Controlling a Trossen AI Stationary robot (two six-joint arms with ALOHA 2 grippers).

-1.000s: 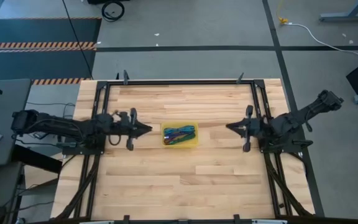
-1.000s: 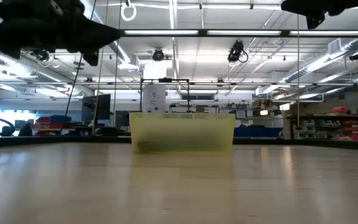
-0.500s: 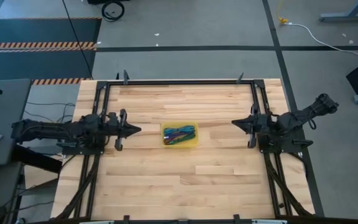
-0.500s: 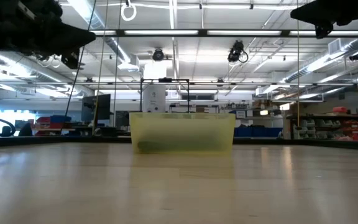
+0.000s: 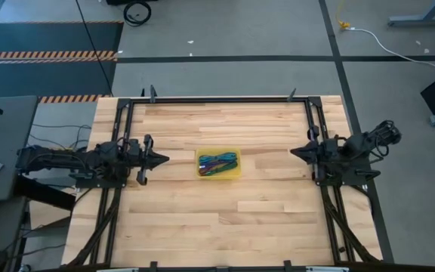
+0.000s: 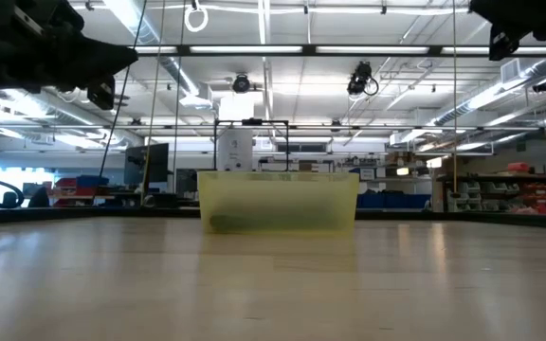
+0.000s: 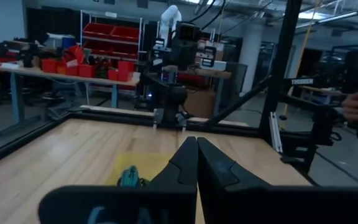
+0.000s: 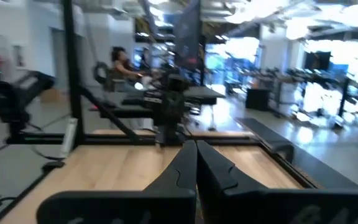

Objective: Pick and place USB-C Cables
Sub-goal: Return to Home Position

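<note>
1. The USB-C cables (image 5: 217, 162) lie heaped together inside the yellow bin (image 5: 218, 177), a tangle of teal, green, blue-purple and red strands
2. From the left wrist view, one teal bundle (image 7: 129, 177) pokes up from the bin just beyond that hand's own fingers
3. The yellow bin rests flat on the bench (image 5: 217, 227) between the two hands, straight ahead of each hand's tips and touching neither
4. The left hand (image 5: 165, 158) points at the bin from near by; its fingers (image 7: 182, 165) are pressed together along one seam, with nothing between them
5. The right hand (image 5: 292, 151) faces the bin from the opposite side and stands farther from it than the left hand does; its fingers (image 8: 180, 169) are likewise pressed together and hold nothing
6. In the low view the bin (image 6: 278, 201) stands level on the bench with a dark shadow low inside its cloudy walls, and both arms show only as dark shapes in the upper corners, well above the bench top
7. Each wrist view looks across the bench to the other arm on the far side
</note>
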